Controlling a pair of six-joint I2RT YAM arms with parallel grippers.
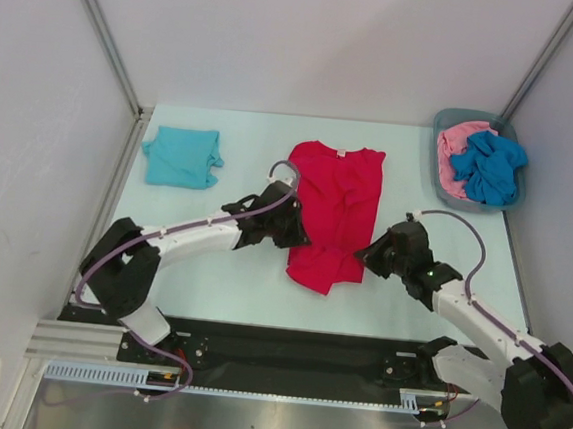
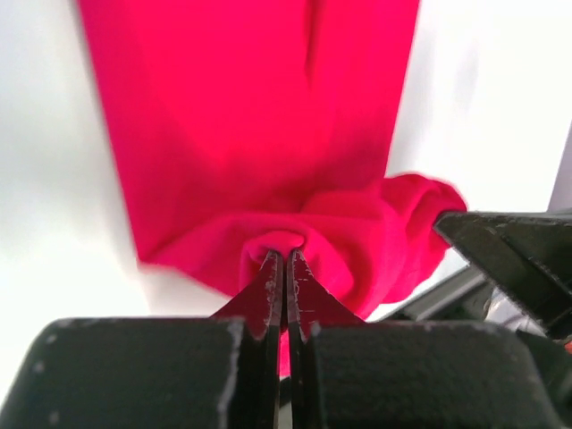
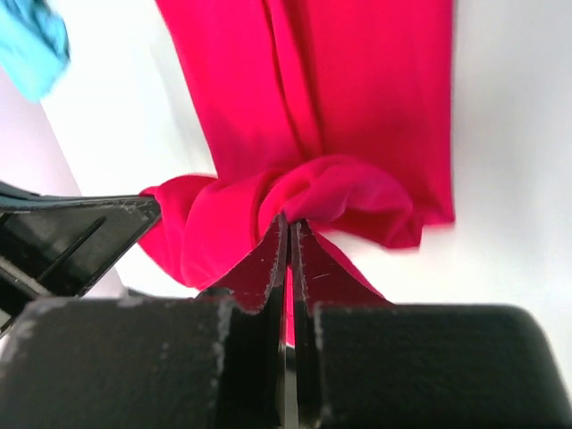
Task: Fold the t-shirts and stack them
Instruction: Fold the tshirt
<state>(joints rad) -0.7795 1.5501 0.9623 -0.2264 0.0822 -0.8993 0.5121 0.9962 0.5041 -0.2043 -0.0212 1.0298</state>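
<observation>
Red t-shirt (image 1: 335, 204) lies lengthwise, lower hem bunched up.

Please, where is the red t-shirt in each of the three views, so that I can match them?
Top external: red t-shirt, centre of the picture, collar far.
Left wrist: fills the upper middle.
Right wrist: fills the upper middle and right.
Shared landmark: its bunched near end.
</observation>
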